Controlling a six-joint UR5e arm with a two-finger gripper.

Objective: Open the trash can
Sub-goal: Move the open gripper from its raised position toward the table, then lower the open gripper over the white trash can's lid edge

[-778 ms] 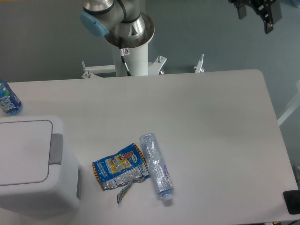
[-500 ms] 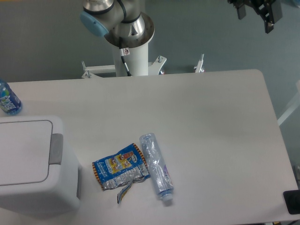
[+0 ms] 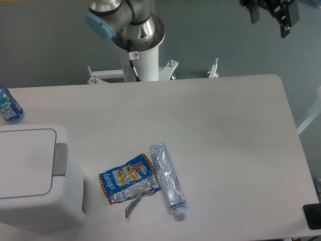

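The trash can [image 3: 35, 175] is a big white boxy bin at the table's front left, its flat lid panel down and a grey button [image 3: 60, 159] on its right rim. My gripper [image 3: 271, 20] hangs high at the top right, beyond the table's far edge and far from the can. Its two dark fingers [image 3: 287, 21] stand apart with nothing between them, so it is open.
A crushed clear plastic bottle [image 3: 167, 178] and a flattened blue snack wrapper [image 3: 129, 184] lie near the table's front middle. A blue bottle [image 3: 8, 106] stands at the left edge behind the can. The arm's base column [image 3: 139, 55] rises behind the table.
The gripper has shifted slightly to the left at the top right. Nothing on the table has moved.
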